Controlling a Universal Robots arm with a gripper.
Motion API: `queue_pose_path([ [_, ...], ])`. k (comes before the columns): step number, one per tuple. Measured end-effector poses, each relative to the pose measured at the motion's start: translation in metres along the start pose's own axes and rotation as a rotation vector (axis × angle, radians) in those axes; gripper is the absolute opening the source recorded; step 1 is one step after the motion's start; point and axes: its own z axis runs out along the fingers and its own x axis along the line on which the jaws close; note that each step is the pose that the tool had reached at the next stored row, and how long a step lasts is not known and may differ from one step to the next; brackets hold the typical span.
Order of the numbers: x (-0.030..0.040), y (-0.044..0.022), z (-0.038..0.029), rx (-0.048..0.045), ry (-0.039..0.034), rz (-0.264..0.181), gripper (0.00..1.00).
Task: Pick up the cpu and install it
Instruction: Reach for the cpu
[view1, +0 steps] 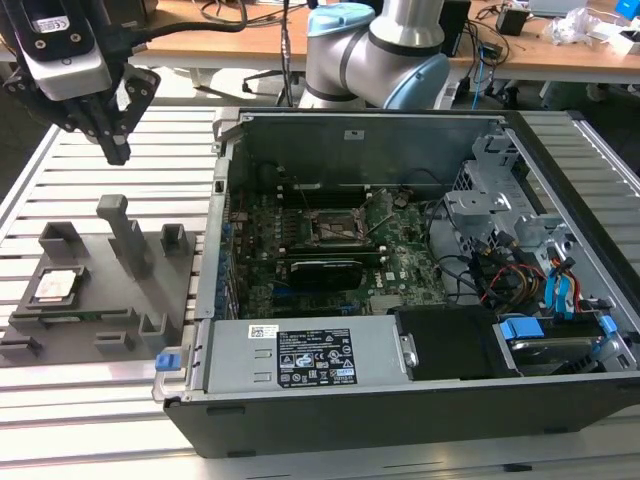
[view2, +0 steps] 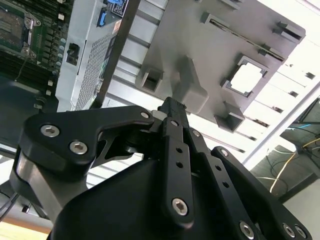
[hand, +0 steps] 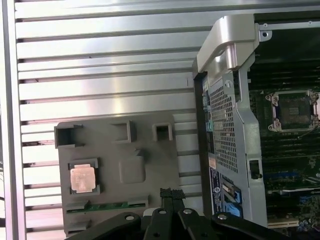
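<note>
Silvery cpu (view1: 57, 287) sits in the grey fixture (view1: 105, 295) on the desk (view1: 60, 190), at the exterior view's left of the computer case (view1: 320, 425). Motherboard socket (view1: 335, 228) empty. Hand (view1: 118, 152) hovers near the fixture, closed on nothing; pick-up not yet done.

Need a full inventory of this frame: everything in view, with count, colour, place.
cpu: 1, silvery top, seated in a pocket of the fixture plate
fixture plate: 1, grey, on the table, at the exterior view's left of the case
computer case: 1, black, lying open, centre
motherboard: 1, green, inside the case
cpu socket: 1, black frame, on the motherboard
graphics card: 1, black, beside the socket
power supply: 1, silver-grey, at the case's near edge
table: 1, silver, slatted, under everything
robot arm: 1, silver with light-blue caps, behind the case
gripper: 1, black, shut, empty, above the fixture plate
</note>
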Motion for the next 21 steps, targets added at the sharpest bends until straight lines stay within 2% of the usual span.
queue_pose_path([
  [4, 0.0046, -0.0004, -0.0001, 0.0, 0.0, 0.0, 0.11],
  [11, 0.0179, -0.0013, -0.0004, 0.0001, 0.0001, 0.0, 0.11],
  [21, 0.032, -0.0024, -0.0007, 0.0001, 0.0001, 0.0, 0.11],
])
